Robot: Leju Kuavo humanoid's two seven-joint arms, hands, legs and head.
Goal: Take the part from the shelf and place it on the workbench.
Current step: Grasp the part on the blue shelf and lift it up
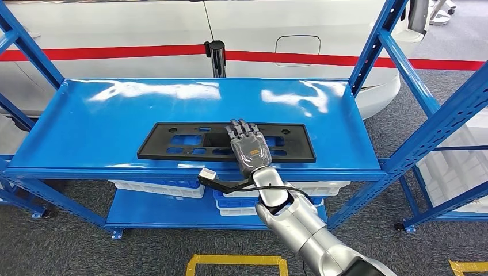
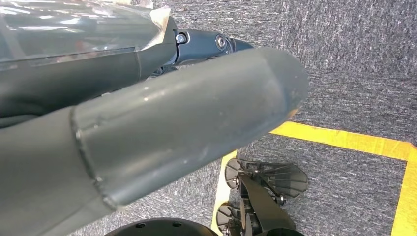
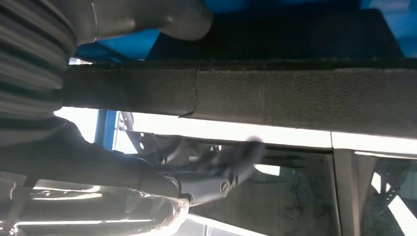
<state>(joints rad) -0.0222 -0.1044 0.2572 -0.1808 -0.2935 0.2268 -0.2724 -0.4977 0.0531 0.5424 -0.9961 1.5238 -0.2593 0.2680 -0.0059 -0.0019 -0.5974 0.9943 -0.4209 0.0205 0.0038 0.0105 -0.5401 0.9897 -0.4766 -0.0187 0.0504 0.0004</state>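
**Right hand on the black part at the shelf's front edge**

We see a white car [image 1: 144, 34] behind a red barrier belt filling the background behind a blue metal shelf [image 1: 86, 121]. The shelf's glossy top deck carries the task's thing: a long, flat black part [image 1: 172, 141] with rectangular cut-outs, lying flat toward the front middle of the deck, its long side parallel to the front edge. On the lower deck we make out white bins [image 1: 155, 188] holding blue contents. The floor is grey carpet [image 1: 57, 247] marked with yellow tape [image 1: 236, 261].

Our right hand [image 1: 248, 146] comes up from below on its silver arm and lies over the part's front edge, fingers stretched flat across the top of the part. In the right wrist view the thumb [image 3: 147, 19] sits on one side of the part's dark edge and a dark finger [image 3: 231, 164] on the other, so the hand appears to pinch the part, though the blur leaves the contact uncertain. A small orange mark on the back of the hand is too small to read.

The left hand [image 2: 162, 123] hangs over the carpet; we cannot tell how far open it is.
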